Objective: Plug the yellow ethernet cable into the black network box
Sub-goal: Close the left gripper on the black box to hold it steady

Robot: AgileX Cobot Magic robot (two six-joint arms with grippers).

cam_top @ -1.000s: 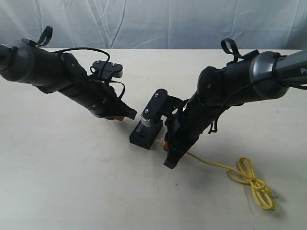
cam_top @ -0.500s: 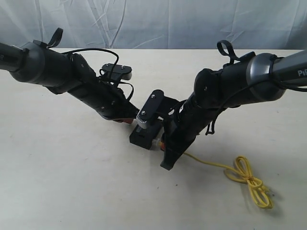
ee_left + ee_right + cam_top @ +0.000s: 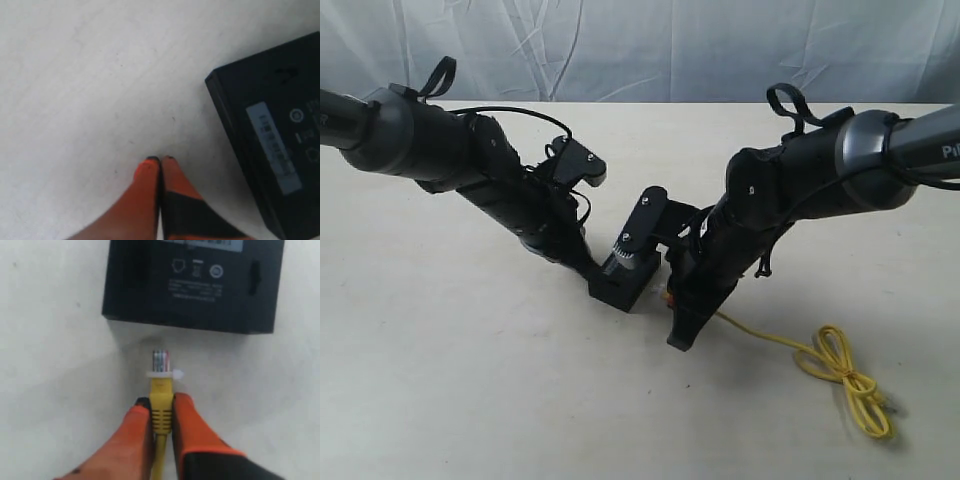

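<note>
The black network box (image 3: pixel 623 283) lies on the table between the two arms, its label side up (image 3: pixel 272 142) (image 3: pixel 197 282). My right gripper (image 3: pixel 161 401) is shut on the yellow ethernet cable (image 3: pixel 161 407) just behind its clear plug (image 3: pixel 160 362). The plug points at the box's side wall, a short gap away. The rest of the cable trails right to a tied loop (image 3: pixel 840 375). My left gripper (image 3: pixel 160 160) is shut and holds nothing, its orange tips on the table right beside the box's left corner.
The table (image 3: pixel 470 380) is pale and bare around the box. A white cloth backdrop (image 3: pixel 650 45) hangs behind the far edge. Both black arms (image 3: pixel 440 150) (image 3: pixel 800 190) slope down toward the middle.
My left arm has swung in and down, bringing its gripper to the box's left corner. The right gripper with the plug and the box have shifted slightly.
</note>
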